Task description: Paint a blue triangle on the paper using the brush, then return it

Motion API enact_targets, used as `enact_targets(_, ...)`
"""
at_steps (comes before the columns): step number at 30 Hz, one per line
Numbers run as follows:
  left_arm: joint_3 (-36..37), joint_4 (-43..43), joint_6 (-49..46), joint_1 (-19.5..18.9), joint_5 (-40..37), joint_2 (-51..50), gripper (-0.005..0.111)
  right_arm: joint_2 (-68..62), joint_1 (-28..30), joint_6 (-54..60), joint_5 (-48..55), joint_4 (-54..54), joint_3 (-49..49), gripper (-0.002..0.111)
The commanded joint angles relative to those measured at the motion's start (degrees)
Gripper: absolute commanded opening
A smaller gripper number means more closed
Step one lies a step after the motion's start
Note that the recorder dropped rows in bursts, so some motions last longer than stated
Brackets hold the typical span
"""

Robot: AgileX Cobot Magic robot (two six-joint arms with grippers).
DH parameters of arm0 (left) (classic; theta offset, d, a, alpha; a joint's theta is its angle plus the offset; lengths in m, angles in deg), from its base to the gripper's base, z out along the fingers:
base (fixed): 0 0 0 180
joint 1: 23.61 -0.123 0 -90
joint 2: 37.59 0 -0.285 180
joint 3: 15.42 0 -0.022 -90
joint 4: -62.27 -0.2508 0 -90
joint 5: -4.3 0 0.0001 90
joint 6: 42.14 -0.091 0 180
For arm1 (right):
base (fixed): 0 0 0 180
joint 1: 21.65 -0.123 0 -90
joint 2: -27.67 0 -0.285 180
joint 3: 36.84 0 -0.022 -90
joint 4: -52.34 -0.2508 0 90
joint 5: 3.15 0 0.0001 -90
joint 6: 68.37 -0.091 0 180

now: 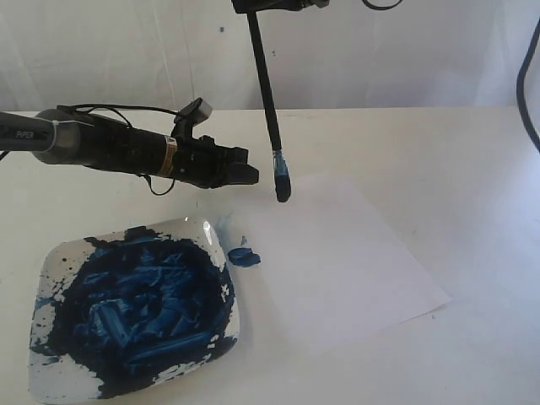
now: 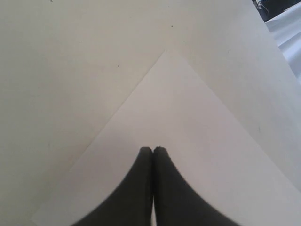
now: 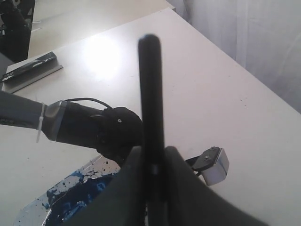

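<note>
The brush (image 1: 268,93) hangs nearly upright, its black handle pinched at the top by my right gripper (image 1: 270,5), which is shut on it. Its blue-smeared ferrule and dark tip (image 1: 283,187) reach down to the far left edge of the paper (image 1: 346,261); whether the tip touches is unclear. In the right wrist view the handle (image 3: 150,89) runs up between the shut fingers (image 3: 175,162). My left gripper (image 1: 247,175) is shut and empty, low over the paper's left edge; its fingertips (image 2: 153,150) are over the sheet (image 2: 188,122). No blue triangle shows on the paper.
A square white plate (image 1: 59,253) thick with blue paint sits at the front left. A small blue paint blob (image 1: 244,256) lies at the paper's left edge beside the plate. The left arm (image 3: 80,125) stretches across above the plate (image 3: 44,202). A black cable (image 1: 527,93) hangs at the right.
</note>
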Motion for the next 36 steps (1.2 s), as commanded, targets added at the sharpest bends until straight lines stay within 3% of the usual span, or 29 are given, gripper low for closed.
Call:
enact_targets(1,-0.03,-0.48,0.16,0.45,-0.05,-0.86,0.0,0.21,0.43,-0.19,0.17,-0.17,0.13,0.0)
enact_targets(18,-0.03,-0.48,-0.27,0.45,-1.78,-2.82,0.0,0.21,0.43,-0.19,0.17,-0.17,0.13,0.0)
enact_targets(36,-0.03,-0.48,-13.16,0.58,-2.2,-2.82,0.0,0.21,0.43,-0.19,0.17,-0.17,0.13,0.0)
